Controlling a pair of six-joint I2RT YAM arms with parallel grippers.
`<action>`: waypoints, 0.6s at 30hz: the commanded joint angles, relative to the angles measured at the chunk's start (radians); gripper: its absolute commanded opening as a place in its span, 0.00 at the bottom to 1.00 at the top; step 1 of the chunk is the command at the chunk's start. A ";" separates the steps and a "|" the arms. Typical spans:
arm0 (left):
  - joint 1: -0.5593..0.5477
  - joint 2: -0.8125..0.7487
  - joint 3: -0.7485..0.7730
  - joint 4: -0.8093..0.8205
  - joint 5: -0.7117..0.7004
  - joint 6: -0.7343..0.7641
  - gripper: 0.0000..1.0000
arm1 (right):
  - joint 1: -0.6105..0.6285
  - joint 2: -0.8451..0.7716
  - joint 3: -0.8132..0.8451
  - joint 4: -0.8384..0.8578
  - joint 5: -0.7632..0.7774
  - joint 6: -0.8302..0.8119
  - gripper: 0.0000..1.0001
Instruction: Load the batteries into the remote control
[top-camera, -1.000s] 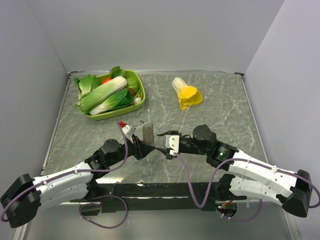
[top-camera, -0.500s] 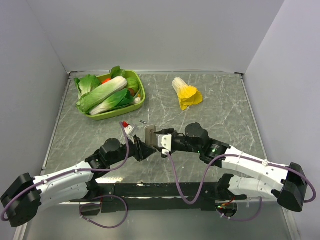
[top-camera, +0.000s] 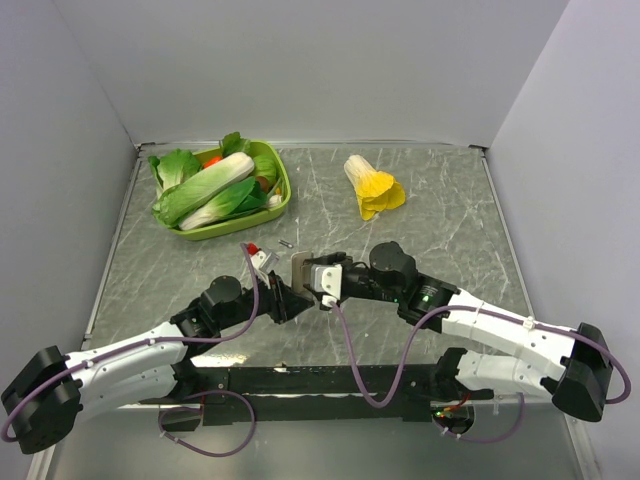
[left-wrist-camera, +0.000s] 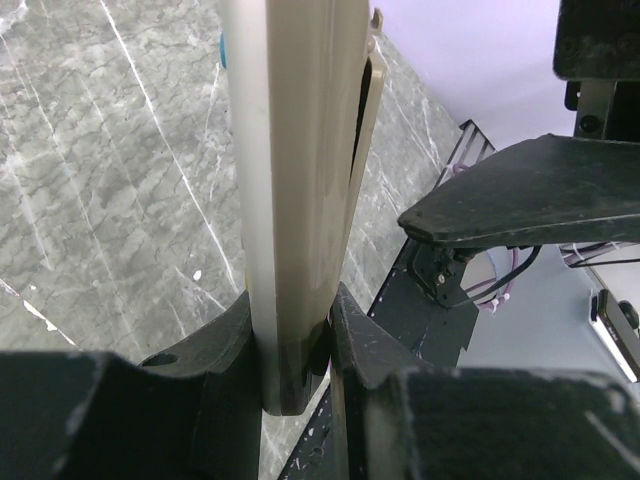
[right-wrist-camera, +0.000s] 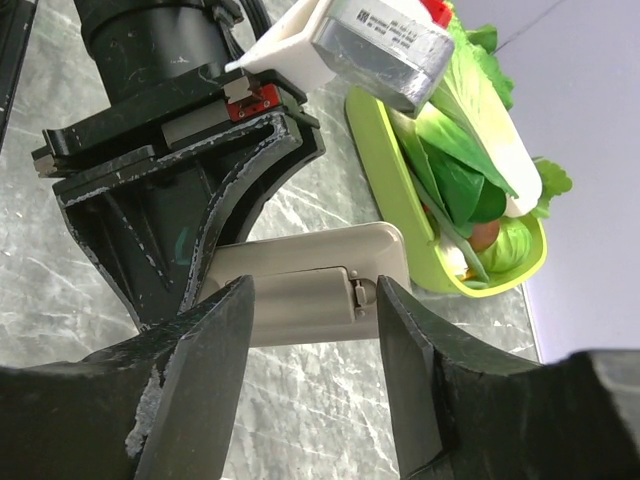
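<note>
One battery (top-camera: 287, 243) near remote control (top-camera: 298, 268); green tray (top-camera: 215, 231), yellow cabbage (top-camera: 372, 188) beyond.

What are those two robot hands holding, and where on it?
The left hand pinches the remote control by one end. The right hand is open near its back, gripping nothing.

A robot test cell in a lab: plain pale walls (top-camera: 300, 70) box in a grey marble-look worktop (top-camera: 440, 210). A left arm (top-camera: 130, 360) and a right arm (top-camera: 500, 335), white and trailing purple cables (top-camera: 375, 370), are bolted at its near edge. The props are toy vegetables (top-camera: 215, 190) in a green tray (top-camera: 285, 185) and a yellow toy cabbage (top-camera: 373, 187).
</note>
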 joint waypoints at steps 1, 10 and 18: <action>-0.006 -0.010 0.047 0.037 0.018 -0.003 0.01 | -0.007 0.011 0.055 0.019 -0.018 -0.020 0.57; -0.008 -0.030 0.045 0.035 0.011 -0.007 0.01 | -0.007 0.027 0.059 -0.018 -0.032 -0.014 0.47; -0.008 -0.056 0.044 0.032 -0.019 -0.020 0.01 | -0.008 0.024 0.046 -0.064 -0.044 0.003 0.30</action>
